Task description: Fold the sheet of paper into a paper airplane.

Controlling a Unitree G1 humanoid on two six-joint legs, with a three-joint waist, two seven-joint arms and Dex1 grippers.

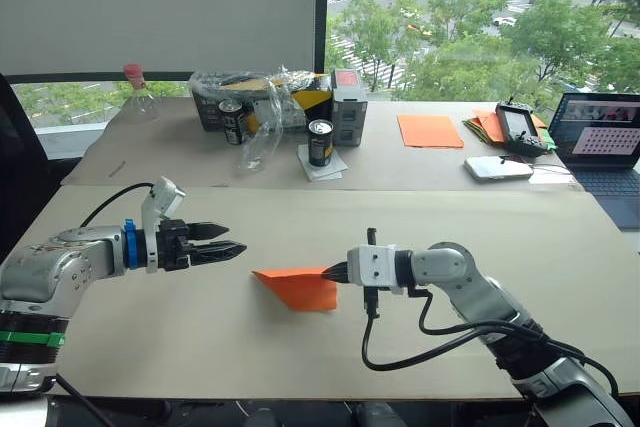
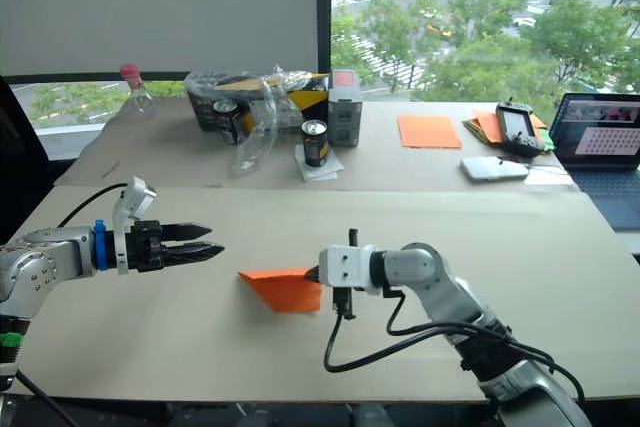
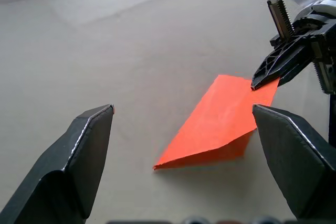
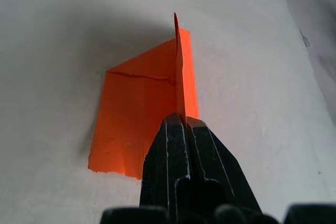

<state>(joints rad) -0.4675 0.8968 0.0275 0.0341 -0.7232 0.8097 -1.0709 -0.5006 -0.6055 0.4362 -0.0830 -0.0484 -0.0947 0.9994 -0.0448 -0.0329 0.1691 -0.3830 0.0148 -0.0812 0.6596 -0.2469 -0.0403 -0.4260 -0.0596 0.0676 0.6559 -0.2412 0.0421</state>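
Observation:
The orange sheet of paper (image 1: 300,288) lies near the middle of the front table, folded into a layered wedge pointing toward my left, the paper airplane in its present form. My right gripper (image 1: 336,273) is shut on a raised flap at the wedge's wide right end; the right wrist view shows the thin flap (image 4: 178,66) standing on edge out of the closed fingers (image 4: 181,145). My left gripper (image 1: 238,247) hovers open a short way left of the wedge's point, with nothing in it. From the left wrist the paper (image 3: 220,124) lies between and beyond its spread fingers (image 3: 92,129).
The rear table holds a flat orange sheet (image 1: 429,130), a stack of orange sheets (image 1: 486,125), a handheld controller (image 1: 520,125), a white device (image 1: 498,167), a laptop (image 1: 602,139), two cans (image 1: 320,142), a plastic-wrapped box (image 1: 265,97) and a flask (image 1: 137,97).

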